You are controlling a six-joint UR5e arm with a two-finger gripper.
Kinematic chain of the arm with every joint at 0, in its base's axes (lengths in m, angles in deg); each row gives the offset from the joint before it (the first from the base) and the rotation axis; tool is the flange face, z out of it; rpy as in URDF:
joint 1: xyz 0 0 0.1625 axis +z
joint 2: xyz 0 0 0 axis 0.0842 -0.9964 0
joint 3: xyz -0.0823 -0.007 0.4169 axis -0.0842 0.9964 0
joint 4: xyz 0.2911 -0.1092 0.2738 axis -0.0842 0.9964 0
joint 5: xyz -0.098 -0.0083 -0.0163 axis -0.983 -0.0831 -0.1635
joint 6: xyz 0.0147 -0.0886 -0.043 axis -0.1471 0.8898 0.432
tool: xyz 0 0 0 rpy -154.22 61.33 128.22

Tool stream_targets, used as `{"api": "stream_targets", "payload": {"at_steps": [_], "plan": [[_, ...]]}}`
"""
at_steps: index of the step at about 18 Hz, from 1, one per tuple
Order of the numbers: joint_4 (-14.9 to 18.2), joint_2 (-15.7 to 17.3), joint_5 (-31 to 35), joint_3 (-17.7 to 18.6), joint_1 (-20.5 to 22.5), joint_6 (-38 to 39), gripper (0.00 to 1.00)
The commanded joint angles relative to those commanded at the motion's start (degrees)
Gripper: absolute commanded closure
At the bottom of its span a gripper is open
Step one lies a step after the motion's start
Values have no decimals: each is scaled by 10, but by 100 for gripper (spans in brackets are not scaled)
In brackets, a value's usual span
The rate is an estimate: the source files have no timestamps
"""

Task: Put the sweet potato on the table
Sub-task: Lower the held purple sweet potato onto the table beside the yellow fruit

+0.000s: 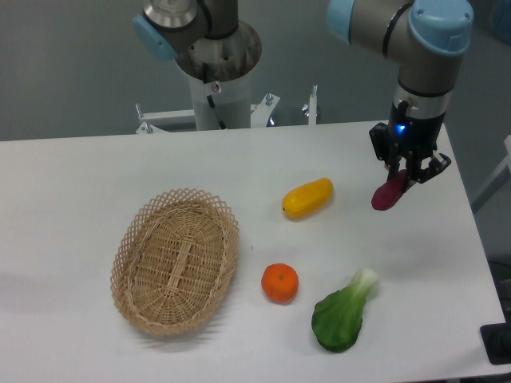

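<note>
The two-finger tool (409, 171) is clamped on one end of the small reddish-purple sweet potato (389, 194), which hangs tilted at the far right of the white table (72, 183), right of the yellow oblong fruit (308, 198). Whether it touches the surface is unclear. Released from a height, it may roll toward the table's right edge.
</note>
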Motion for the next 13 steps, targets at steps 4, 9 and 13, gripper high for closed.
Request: {"api": "stream_targets", "payload": {"at_steps": [4, 9, 13], "plan": [[-2, 0, 1, 9, 0, 0, 79], [-6, 0, 2, 30, 3, -7, 79], [-46, 0, 3, 66, 4, -10, 79]]}}
